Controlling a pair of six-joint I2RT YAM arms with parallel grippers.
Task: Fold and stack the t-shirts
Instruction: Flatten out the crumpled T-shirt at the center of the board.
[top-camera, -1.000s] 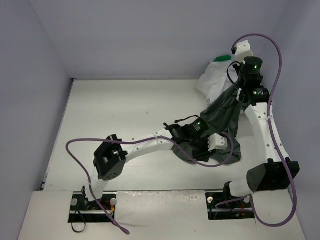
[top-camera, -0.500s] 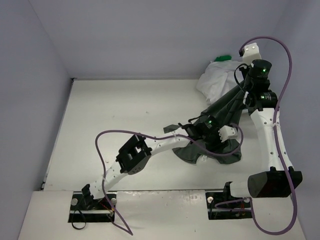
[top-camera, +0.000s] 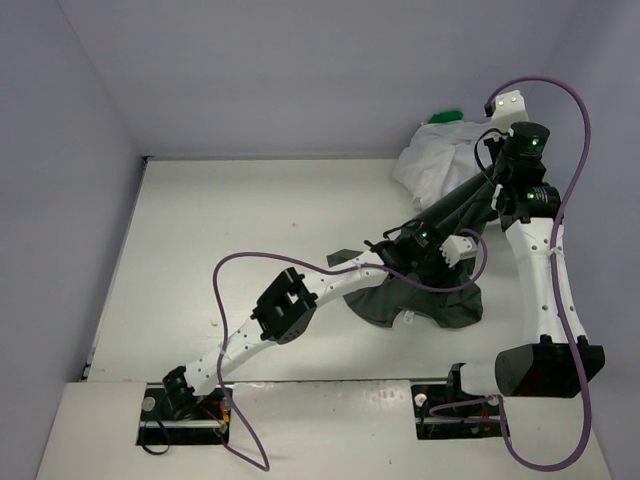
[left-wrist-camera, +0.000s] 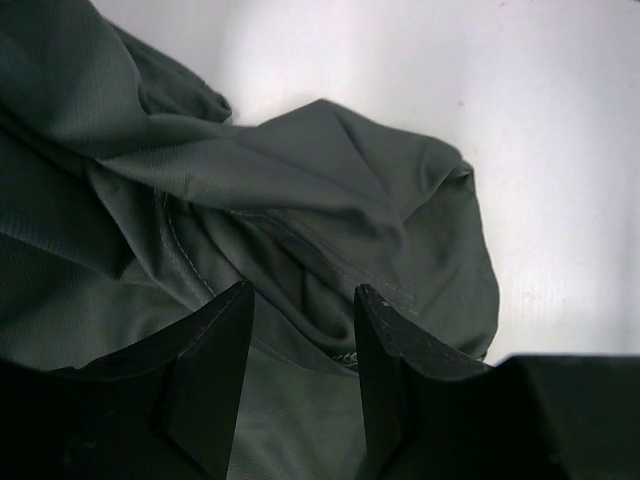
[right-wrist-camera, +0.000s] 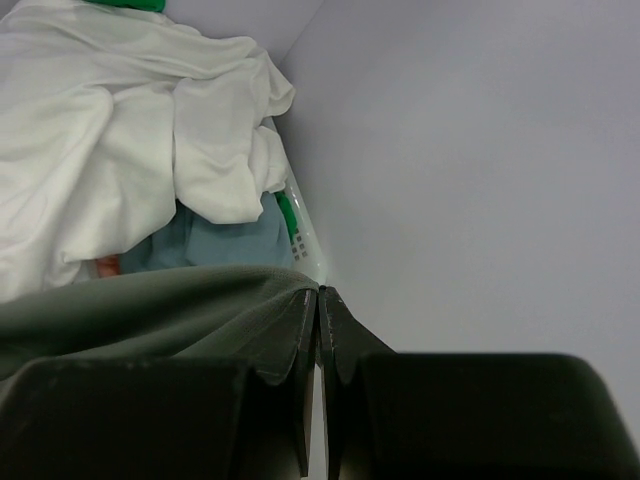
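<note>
The white table (top-camera: 220, 230) bears the dark grey t-shirt (top-camera: 440, 305), its lower part crumpled just beneath the left gripper (left-wrist-camera: 300, 305).

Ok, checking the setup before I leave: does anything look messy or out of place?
The dark grey t-shirt is bunched, not flat: one edge pinched up in the right gripper, jaws shut, the rest crumpled on the table below the left gripper, jaws open. The white t-shirt lies heaped in the far right corner.
</note>
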